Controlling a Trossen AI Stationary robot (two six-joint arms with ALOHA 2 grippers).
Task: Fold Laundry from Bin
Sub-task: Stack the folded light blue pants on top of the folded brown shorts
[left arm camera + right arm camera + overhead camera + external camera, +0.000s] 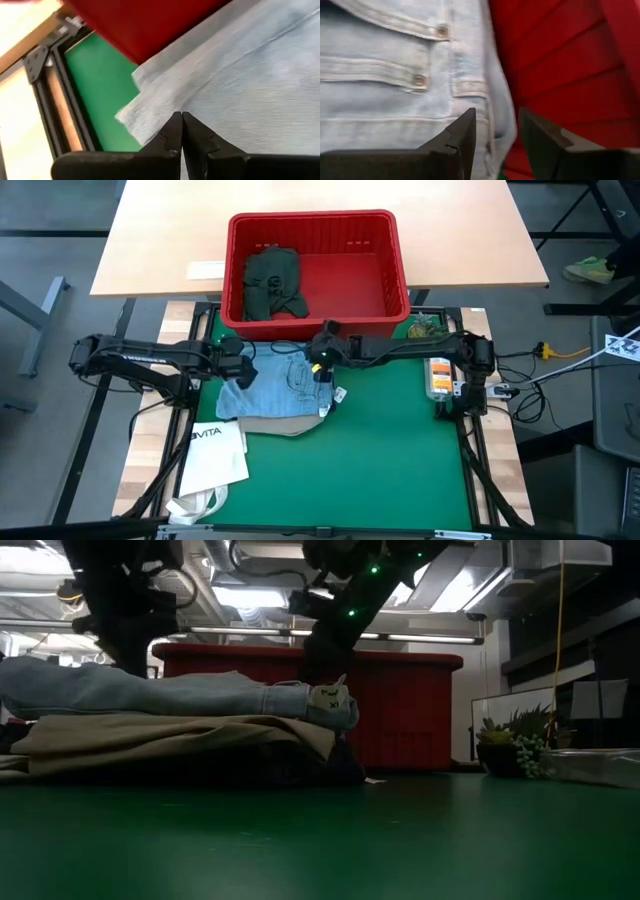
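red bin (318, 265) behind light jeans (275, 380)

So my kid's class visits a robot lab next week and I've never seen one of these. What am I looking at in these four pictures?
It is a robot with two dark arms at a green table. One picture looks straight down, one looks level across the tabletop, and two come from cameras on the arms' wrists. Light blue jeans lie on folded tan trousers, next to a red bin that holds a dark green garment. A white tote bag lies at the table's left edge. The left hand is shut, its tips together over the jeans' edge. The right hand is open, its fingers spread at the jeans' waistband by the bin, gripping nothing visible.
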